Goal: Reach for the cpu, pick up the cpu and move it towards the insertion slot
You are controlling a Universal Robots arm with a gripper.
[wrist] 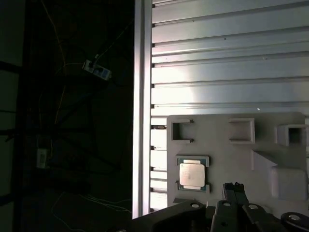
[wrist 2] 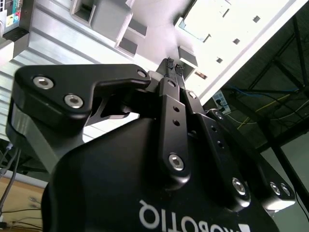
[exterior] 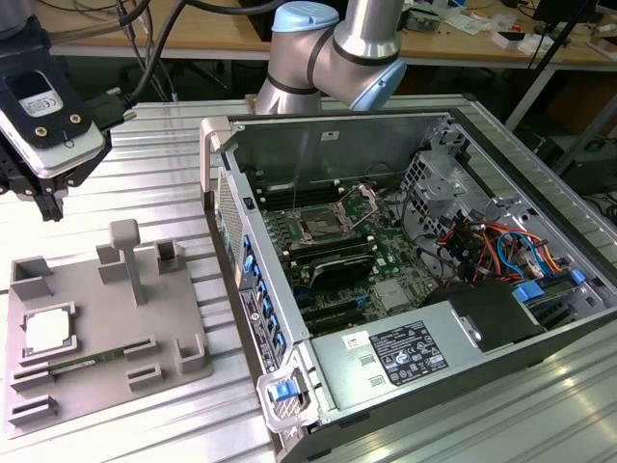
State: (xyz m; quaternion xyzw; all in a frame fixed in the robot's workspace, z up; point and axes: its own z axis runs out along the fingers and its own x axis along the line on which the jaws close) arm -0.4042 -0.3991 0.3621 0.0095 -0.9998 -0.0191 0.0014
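The cpu (exterior: pixel 47 331) is a pale silvery square chip lying flat in a recess at the exterior view's left end of the grey holder plate (exterior: pixel 106 318). In the first wrist view the cpu (wrist: pixel 193 174) lies a short way from the fingertips (wrist: pixel 235 186). My gripper (exterior: pixel 46 201) hangs in the air above the plate's far left corner, well clear of the chip. Its fingers (wrist 2: pixel 170 63) are shut together with nothing between them. The insertion slot (exterior: pixel 318 229) is the square socket with a metal frame on the motherboard inside the open computer case.
The open computer case (exterior: pixel 231 183) stands at the exterior view's right of the holder plate, its side wall raised. Upright grey posts (exterior: pixel 125 253) rise from the plate. Cables (exterior: pixel 482 246) and drive cages fill the case's right half. Ribbed aluminium table (exterior: pixel 145 154) surrounds everything.
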